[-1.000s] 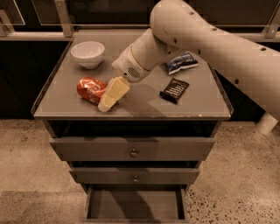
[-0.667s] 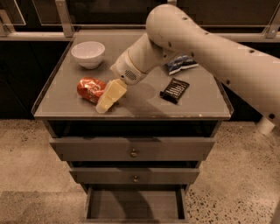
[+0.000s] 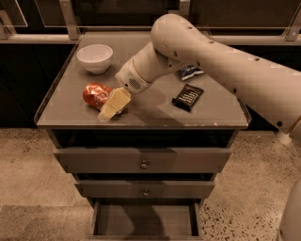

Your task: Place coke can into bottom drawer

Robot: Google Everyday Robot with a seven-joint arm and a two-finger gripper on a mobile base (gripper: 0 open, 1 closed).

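White arm (image 3: 221, 61) reaches from right across grey cabinet top (image 3: 155, 117). Bottom drawer (image 3: 143, 220) stands open; two knobbed drawers (image 3: 143, 162) above it shut. White bowl (image 3: 94, 57) back left. Black snack packet (image 3: 188, 96) right of centre, blue chip bag (image 3: 190, 71) just behind, partly hidden by arm. Coke can (image 3: 95, 95) on its side, front left of top. Gripper (image 3: 112, 106) low, seemingly touching can's right side; clenched or released, cannot tell.

Likely an office snack corner: grey drawer cabinet (image 3: 141, 162) on a speckled floor (image 3: 28, 160), framed glass (image 3: 117, 9) behind, bowl (image 3: 94, 57) and snack packet (image 3: 188, 96) on the tabletop (image 3: 155, 115), jaws near its front-left corner.
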